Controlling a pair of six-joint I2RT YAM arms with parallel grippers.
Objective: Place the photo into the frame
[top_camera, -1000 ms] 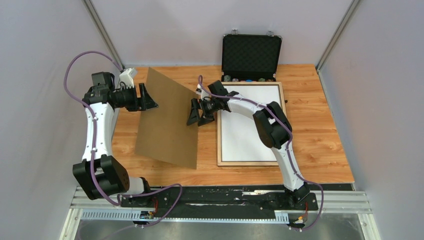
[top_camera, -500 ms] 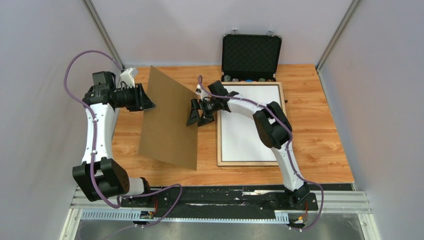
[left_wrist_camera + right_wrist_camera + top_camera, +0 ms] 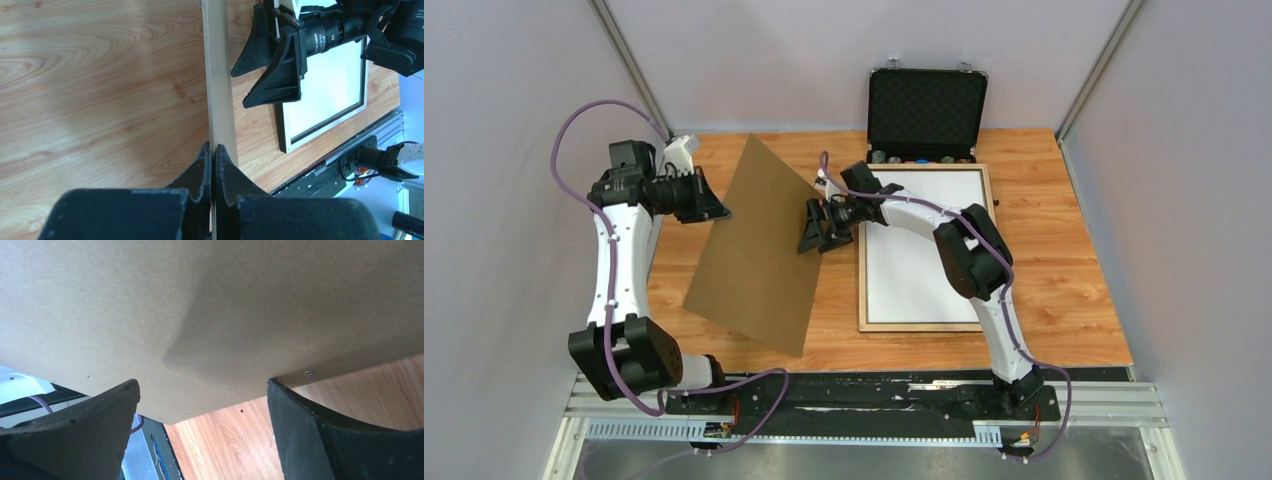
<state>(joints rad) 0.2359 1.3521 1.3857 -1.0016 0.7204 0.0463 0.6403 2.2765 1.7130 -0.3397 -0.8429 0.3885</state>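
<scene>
Grey walls enclose a wood-grain bench (image 3: 1064, 300) where the frame (image 3: 924, 326) lies flat on the right side. A white sheet, apparently the photo (image 3: 904, 290) turned plain side up, fills it inside the rails. An open black case (image 3: 924, 110) stands behind it.

The left tool (image 3: 716, 208) is clamped on the far-left edge of a brown backing panel (image 3: 759, 250), its fingers (image 3: 202, 165) pressed together on the thin board. The panel slopes, raised at the left edge. The right tool (image 3: 816, 232) waits at the panel's right edge with its fingers spread wide and holds nothing. Whether it touches the board cannot be told.

With only one narrow pinch carrying a broad panel, the board could pivot or slip in the grip. It could then drop onto the bench or swing into the frame and shift the photo. The spread right fingers could also knock the edge if the panel turns.

The left arm runs up the bench's left side, wrist bent inward so the tool points right. The right arm reaches diagonally over the frame, its tool pointing left.
</scene>
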